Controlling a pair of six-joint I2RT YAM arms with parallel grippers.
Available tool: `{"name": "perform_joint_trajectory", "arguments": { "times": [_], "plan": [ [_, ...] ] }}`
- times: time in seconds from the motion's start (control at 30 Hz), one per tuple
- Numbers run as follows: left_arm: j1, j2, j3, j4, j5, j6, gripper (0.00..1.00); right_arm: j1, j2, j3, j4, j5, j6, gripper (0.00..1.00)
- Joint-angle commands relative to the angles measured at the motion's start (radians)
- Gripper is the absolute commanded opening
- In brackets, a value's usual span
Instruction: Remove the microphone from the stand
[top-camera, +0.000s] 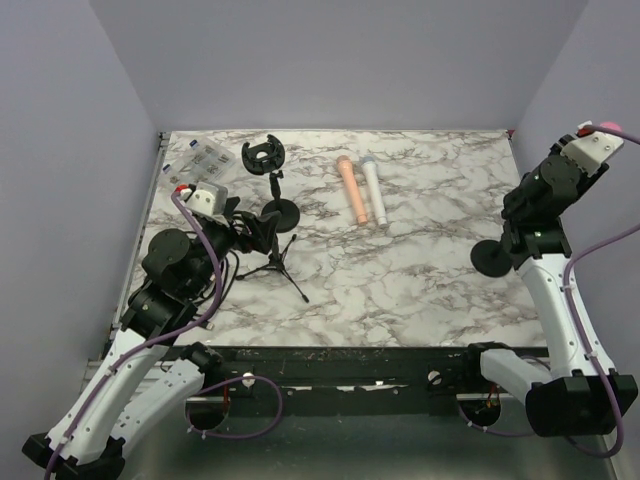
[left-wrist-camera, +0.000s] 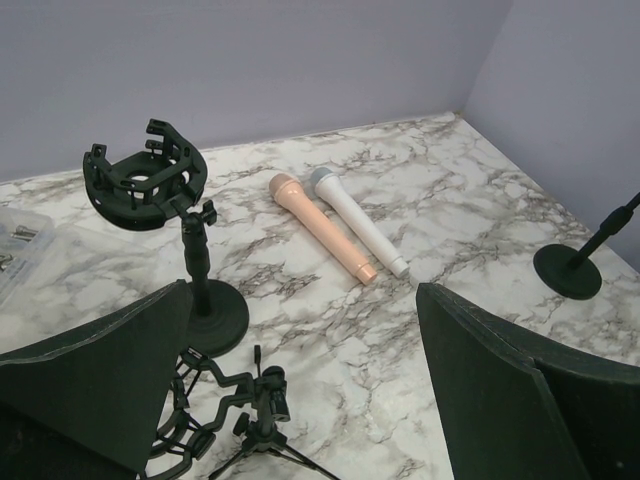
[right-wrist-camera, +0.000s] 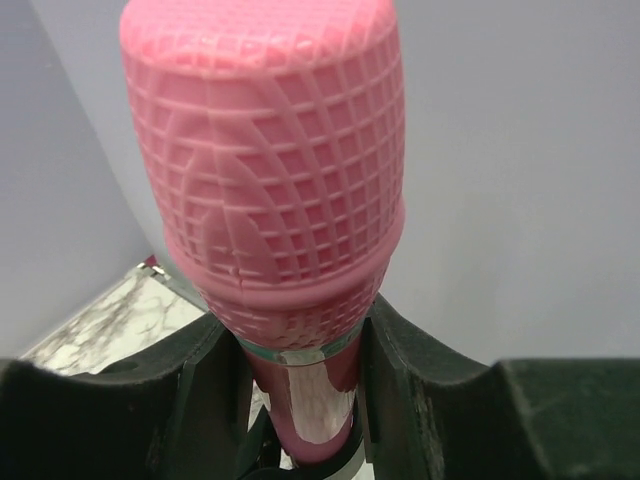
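Pink mic pinched in R gripper.
Molded grid-pattern head with a chrome ring under it. Matte black fingers press both sides of its neck. Below the jaws is the stand w/ a round black base; its clip prob. sits under the mic, but the view is tight. L gripper gapes wide w/ nothing between. Ahead of it, a peach mic and a white mic lie on the marble table.

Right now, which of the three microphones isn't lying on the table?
The pink microphone, held upright in the right pincer. The peach microphone and the white microphone lie side by side on the table.
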Motion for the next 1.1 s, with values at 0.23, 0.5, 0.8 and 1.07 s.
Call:
{"name": "perform_joint_trajectory", "arguments": {
  "times": [0.23, 0.5, 0.8, 1.07],
  "plan": [
    [-0.004, -0.028, -0.004, 0.004, -0.008, 0.006, 0.99, 0.003, -0.080, 0.156, -0.444, -0.353, 0.373, 0.01],
    [-0.004, -0.029, 0.001, -0.002, -0.010, 0.005, 0.98, 0.021, -0.088, 0.275, -0.626, -0.561, 0.424, 0.01],
    [-0.004, -0.027, 0.007, -0.008, -0.009, 0.005, 0.99, 0.021, -0.083, 0.328, -0.693, -1.078, 0.381, 0.01],
    [-0.004, -0.023, 0.005, -0.007, 0.002, -0.002, 0.99, 0.077, 0.007, 0.362, -0.645, -1.599, 0.429, 0.01]
  ]
}}
